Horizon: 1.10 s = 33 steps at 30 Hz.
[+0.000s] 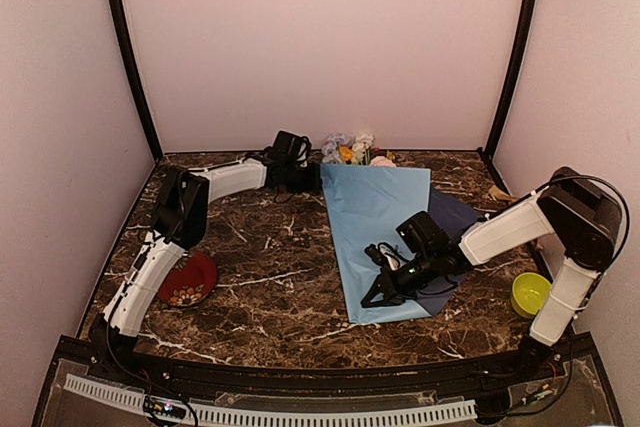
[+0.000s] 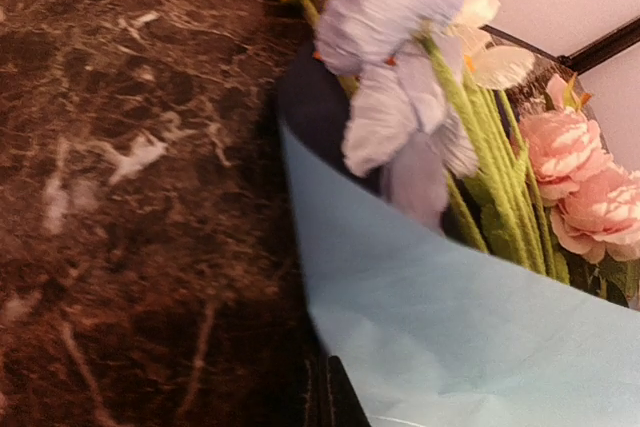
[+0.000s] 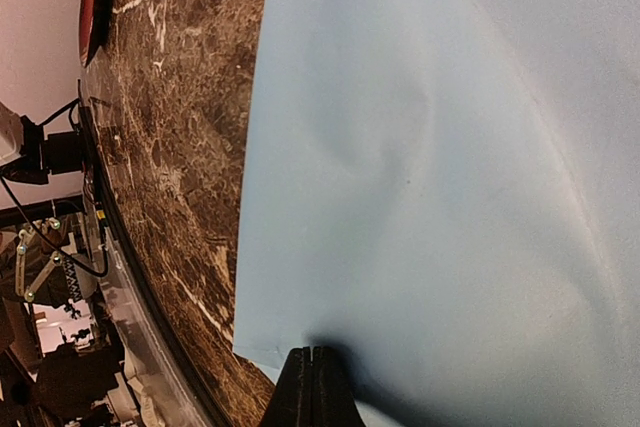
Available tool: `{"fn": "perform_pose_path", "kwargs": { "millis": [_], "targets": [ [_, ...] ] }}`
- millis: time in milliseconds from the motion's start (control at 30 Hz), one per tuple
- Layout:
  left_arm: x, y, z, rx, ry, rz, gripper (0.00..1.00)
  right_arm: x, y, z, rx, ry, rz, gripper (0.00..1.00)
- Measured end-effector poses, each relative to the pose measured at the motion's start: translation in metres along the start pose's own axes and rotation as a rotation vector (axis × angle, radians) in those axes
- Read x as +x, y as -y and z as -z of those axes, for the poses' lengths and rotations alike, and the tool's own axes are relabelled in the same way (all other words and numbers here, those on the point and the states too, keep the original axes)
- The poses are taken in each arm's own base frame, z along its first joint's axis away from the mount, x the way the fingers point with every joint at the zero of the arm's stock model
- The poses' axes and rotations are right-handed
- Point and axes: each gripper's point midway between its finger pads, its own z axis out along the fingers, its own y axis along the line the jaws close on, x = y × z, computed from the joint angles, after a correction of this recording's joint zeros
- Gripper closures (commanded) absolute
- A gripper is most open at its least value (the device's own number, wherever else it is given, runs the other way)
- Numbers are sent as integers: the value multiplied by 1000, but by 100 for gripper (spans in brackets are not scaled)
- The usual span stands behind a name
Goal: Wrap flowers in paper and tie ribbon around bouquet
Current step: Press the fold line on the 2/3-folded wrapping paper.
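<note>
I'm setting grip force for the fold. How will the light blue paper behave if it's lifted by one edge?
Probably floppy: the paper bows and dimples in the right wrist view. Likely light, since it arches over the flowers without flattening them. That soft dent suggests it may crease easily.

I can't read any words, numbers or signs anywhere here. The round red dish on the table has small marks painted inside it, but they are too tiny for me to tell what they are.
</note>
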Motion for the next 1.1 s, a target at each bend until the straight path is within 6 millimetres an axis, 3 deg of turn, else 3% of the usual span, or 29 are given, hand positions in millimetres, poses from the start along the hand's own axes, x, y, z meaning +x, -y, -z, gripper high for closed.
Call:
{"fn": "perform_pose_path", "kwargs": {
  "millis": [233,367,433,467,633,700,767,967,1100],
  "targets": [
    [-15,-24,5,-44,36,-13,100,0,1,0,9,4,-1,100],
    [4,-25,31,-90,8,-101,100,0,0,0,15,7,-1,100],
    [25,-10,54,-97,-21,-181,100,0,0,0,16,8,0,100],
    [38,7,67,-84,-32,-232,100,-1,0,0,16,8,0,100],
    [111,125,129,124,-59,-437,100,-1,0,0,21,11,3,100],
    [149,159,149,230,-93,-492,100,-1,0,0,24,10,3,100],
    [189,169,160,297,-153,-542,100,-1,0,0,25,10,3,100],
    [285,145,173,392,-359,-682,100,-1,0,0,25,11,-1,100],
    [300,149,179,447,-386,-751,100,-1,0,0,25,11,-5,100]
  ]
}}
